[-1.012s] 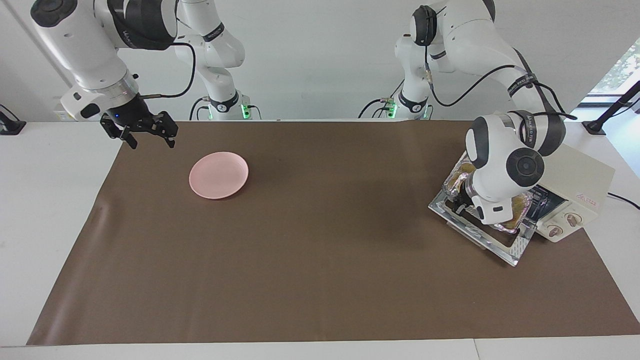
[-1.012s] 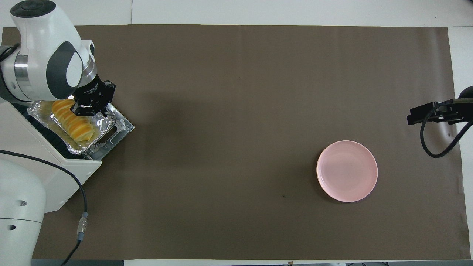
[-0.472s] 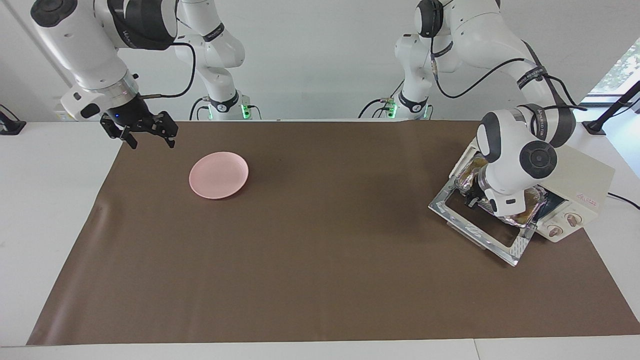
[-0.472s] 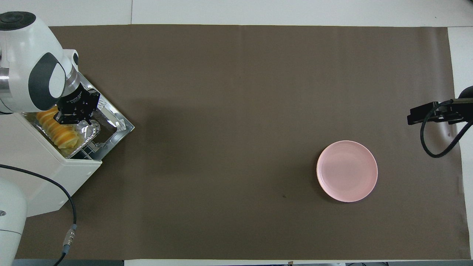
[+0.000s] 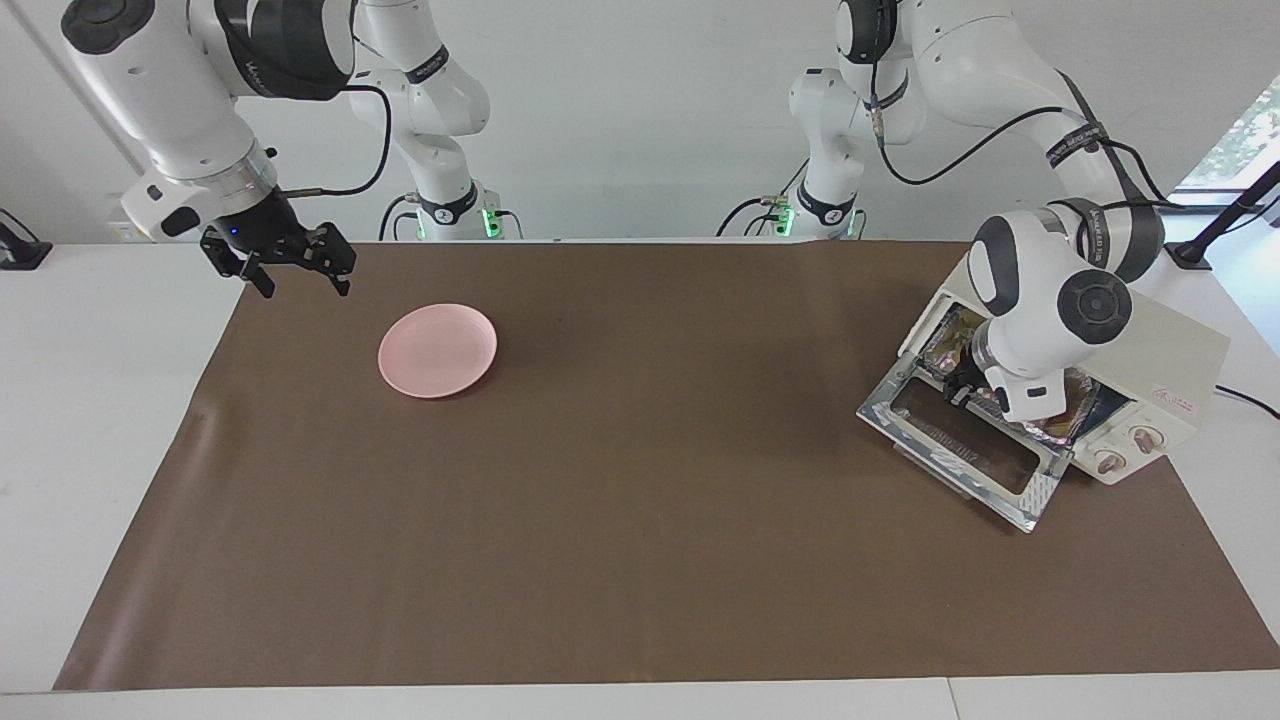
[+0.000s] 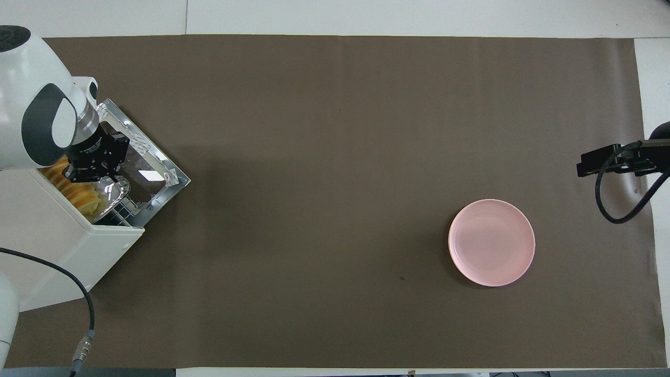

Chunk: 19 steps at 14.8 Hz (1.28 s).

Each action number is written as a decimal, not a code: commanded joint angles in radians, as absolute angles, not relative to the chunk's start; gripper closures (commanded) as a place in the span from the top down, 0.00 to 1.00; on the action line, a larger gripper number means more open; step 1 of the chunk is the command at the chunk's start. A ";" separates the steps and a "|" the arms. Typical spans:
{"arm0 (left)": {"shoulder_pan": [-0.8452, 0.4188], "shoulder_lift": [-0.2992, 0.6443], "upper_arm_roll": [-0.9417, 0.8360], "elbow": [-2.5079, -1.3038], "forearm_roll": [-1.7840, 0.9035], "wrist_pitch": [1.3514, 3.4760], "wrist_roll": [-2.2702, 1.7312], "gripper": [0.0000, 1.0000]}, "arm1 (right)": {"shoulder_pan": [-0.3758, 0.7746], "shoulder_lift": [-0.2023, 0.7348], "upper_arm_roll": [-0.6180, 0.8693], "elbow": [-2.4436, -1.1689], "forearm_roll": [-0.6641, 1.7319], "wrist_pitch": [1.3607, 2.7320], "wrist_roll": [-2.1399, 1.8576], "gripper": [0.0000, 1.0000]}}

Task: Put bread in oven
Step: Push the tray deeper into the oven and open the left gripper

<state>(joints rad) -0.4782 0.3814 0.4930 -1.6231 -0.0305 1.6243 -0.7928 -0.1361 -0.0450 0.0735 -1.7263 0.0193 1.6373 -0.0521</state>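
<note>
The cream-white oven [image 5: 1170,360] stands at the left arm's end of the table, its glass door [image 5: 960,440] dropped open. The golden ridged bread [image 6: 78,189] lies in a silver foil tray [image 6: 112,191] that sits mostly inside the oven's mouth; the oven's top [image 6: 47,235] hides part of it. My left gripper [image 6: 91,177] is low over the door at the oven's mouth, shut on the tray's outer rim; in the facing view the left gripper [image 5: 965,390] is partly hidden by its own wrist. My right gripper [image 5: 302,285] waits open and empty over the mat's edge at the right arm's end.
A pink round plate [image 5: 437,350] lies empty on the brown mat [image 5: 640,520] toward the right arm's end; it also shows in the overhead view [image 6: 492,242]. The oven's two knobs [image 5: 1125,450] face away from the robots. A black cable [image 6: 91,314] trails beside the oven.
My left gripper has moved toward the oven with the foil tray and bread, sliding them from over the open door into the oven's mouth. The right arm has not moved.
</note>
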 commanded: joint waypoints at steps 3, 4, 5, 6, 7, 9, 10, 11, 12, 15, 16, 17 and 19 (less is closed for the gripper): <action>-0.463 0.316 0.488 -1.707 -0.009 1.672 -0.770 0.00 | -0.146 -0.057 0.081 -1.732 0.014 1.629 -0.077 1.00; -0.463 0.313 0.488 -1.710 -0.009 1.677 -0.772 0.00 | -0.146 -0.057 0.081 -1.730 0.014 1.628 -0.077 1.00; -0.460 0.311 0.488 -1.716 -0.009 1.684 -0.772 0.00 | -0.146 -0.057 0.081 -1.732 0.014 1.628 -0.077 1.00; -0.459 0.308 0.488 -1.733 -0.009 1.690 -0.772 0.00 | -0.146 -0.057 0.081 -1.732 0.014 1.629 -0.077 1.00; -0.459 0.296 0.488 -1.753 -0.008 1.704 -0.772 0.00 | -0.146 -0.057 0.081 -1.730 0.014 1.629 -0.077 1.00; -0.457 0.293 0.488 -1.764 -0.008 1.720 -0.769 0.00 | -0.146 -0.057 0.081 -1.732 0.014 1.628 -0.077 1.00; -0.456 0.293 0.488 -1.766 -0.008 1.721 -0.767 0.00 | -0.146 -0.057 0.081 -1.730 0.014 1.628 -0.077 1.00; -0.456 0.293 0.488 -1.764 -0.008 1.721 -0.767 0.00 | -0.146 -0.057 0.081 -1.730 0.014 1.629 -0.077 1.00; -0.456 0.293 0.488 -1.766 -0.008 1.723 -0.765 0.00 | -0.146 -0.057 0.081 -1.732 0.014 1.629 -0.077 1.00; -0.456 0.293 0.488 -1.764 -0.008 1.720 -0.703 0.19 | -0.146 -0.057 0.081 -1.732 0.014 1.629 -0.077 1.00; -0.456 0.293 0.488 -1.761 -0.008 1.718 -0.695 0.46 | -0.146 -0.057 0.081 -1.732 0.014 1.629 -0.077 1.00; -0.456 0.295 0.488 -1.758 -0.008 1.720 -0.695 0.63 | -0.146 -0.057 0.081 -1.732 0.012 1.628 -0.077 1.00; -0.459 0.299 0.488 -1.750 0.009 1.720 -0.695 1.00 | -0.146 -0.057 0.081 -1.730 0.014 1.629 -0.077 1.00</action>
